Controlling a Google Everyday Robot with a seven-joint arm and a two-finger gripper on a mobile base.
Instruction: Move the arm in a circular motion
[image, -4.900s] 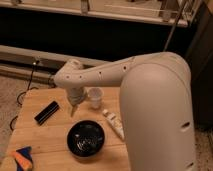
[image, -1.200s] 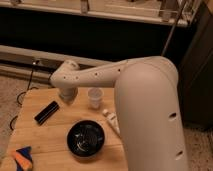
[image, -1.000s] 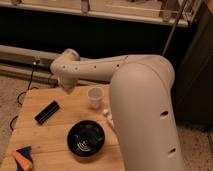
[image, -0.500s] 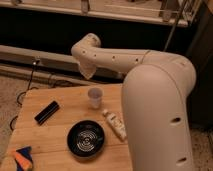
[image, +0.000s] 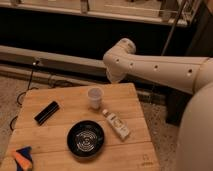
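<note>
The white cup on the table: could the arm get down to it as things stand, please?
Probably yes: the end effector hangs close by, above and behind the cup, with nothing between them.

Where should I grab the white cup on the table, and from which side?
Probably grip the cup across its side wall, coming from its far side: it stands upright, apart from the bottle, and the shut gripper hangs there, near the table's far edge.
</note>
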